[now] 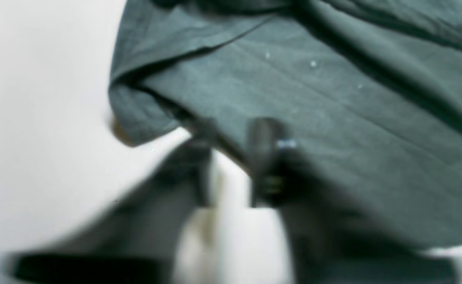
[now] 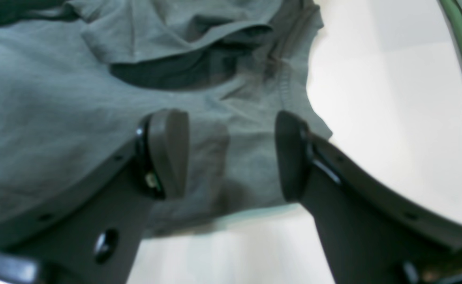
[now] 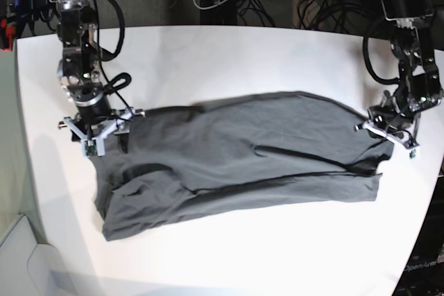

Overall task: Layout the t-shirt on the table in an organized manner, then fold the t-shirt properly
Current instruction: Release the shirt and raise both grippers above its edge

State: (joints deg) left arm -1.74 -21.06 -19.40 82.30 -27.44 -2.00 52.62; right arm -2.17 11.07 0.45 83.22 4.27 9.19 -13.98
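The white tabletop [image 3: 229, 53] carries the dark grey t-shirt [image 3: 236, 164], which lies wrinkled and stretched crosswise over its middle. At one end the right gripper [image 2: 231, 154] hangs just above the cloth near its edge, jaws spread with fabric showing between them. At the other end the left gripper [image 1: 231, 157] sits blurred at the shirt's rim, jaws drawn close; whether they pinch the cloth I cannot tell.

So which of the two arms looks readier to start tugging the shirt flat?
Probably the left gripper: its fingers look nearly closed at the t-shirt's edge. The right gripper is spread wide over the cloth, gripping nothing yet.
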